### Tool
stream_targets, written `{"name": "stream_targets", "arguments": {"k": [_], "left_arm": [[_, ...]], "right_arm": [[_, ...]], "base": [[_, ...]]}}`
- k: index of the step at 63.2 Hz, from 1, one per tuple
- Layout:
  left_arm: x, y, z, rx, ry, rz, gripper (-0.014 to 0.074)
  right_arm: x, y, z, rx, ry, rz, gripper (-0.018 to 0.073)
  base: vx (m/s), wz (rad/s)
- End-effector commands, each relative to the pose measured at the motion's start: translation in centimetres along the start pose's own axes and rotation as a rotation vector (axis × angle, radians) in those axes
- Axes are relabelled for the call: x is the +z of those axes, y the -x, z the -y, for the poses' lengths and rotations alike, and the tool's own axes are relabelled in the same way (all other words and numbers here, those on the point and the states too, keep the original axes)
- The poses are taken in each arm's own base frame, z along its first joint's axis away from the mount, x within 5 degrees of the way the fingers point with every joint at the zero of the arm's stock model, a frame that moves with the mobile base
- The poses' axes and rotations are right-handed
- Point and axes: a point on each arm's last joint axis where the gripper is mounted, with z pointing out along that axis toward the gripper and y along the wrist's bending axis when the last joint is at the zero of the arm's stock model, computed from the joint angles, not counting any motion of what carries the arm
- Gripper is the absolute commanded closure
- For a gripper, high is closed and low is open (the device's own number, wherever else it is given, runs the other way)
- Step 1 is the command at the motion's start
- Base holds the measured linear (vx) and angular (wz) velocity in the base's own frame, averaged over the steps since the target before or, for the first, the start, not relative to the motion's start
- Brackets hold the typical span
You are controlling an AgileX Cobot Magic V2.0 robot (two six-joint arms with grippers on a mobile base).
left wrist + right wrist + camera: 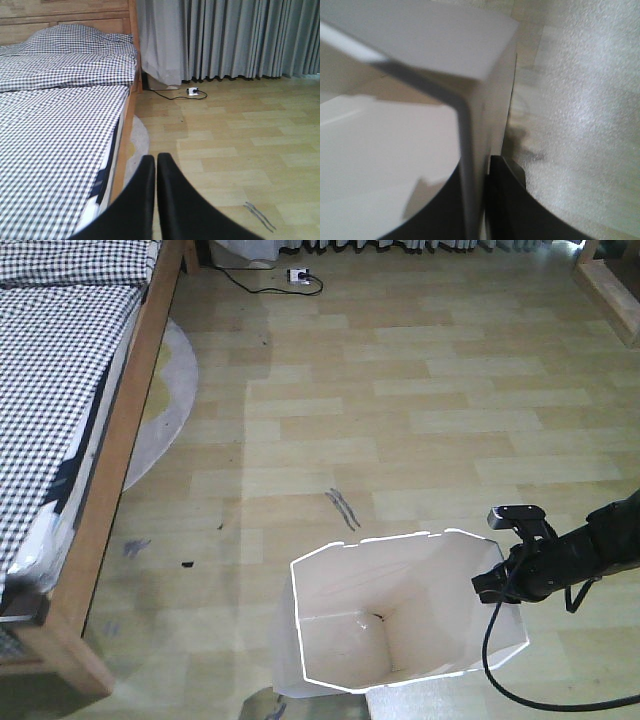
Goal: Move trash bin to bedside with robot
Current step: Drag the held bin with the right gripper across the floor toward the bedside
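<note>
The white faceted trash bin (400, 615) is held up off the wooden floor at the bottom centre of the front view, well right of the bed (60, 390) with its checked bedding and light wooden frame. My right gripper (497, 585) reaches in from the right and is shut on the bin's right rim; in the right wrist view the rim wall (475, 150) runs between its two black fingers (507, 200), one inside and one outside. My left gripper (156, 162) is shut and empty, pointing nearly level along the bed toward the far wall.
A round grey rug (165, 400) lies partly under the bed. A power strip with a black cable (298, 278) lies on the floor at the far wall by grey curtains (240, 40). A wooden furniture piece (610, 290) stands at the far right. Wooden floor lies between bin and bed.
</note>
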Motion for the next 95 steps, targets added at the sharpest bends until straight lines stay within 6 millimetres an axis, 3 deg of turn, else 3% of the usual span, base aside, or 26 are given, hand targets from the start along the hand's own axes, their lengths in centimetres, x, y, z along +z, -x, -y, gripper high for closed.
{"name": "stream_targets", "arguments": {"k": [1, 95], "left_arm": [[0.03, 0.09, 0.01, -0.004, 0.000, 0.066, 0.0603], [0.03, 0.09, 0.01, -0.004, 0.000, 0.066, 0.0603]], "right_arm": [[-2.27, 1.97, -1.82, 0.009, 0.159, 0.106, 0.0563], [-2.27, 1.97, -1.82, 0.009, 0.159, 0.106, 0.0563]], "base": [[0.35, -0.10], [0.36, -0.02]]}}
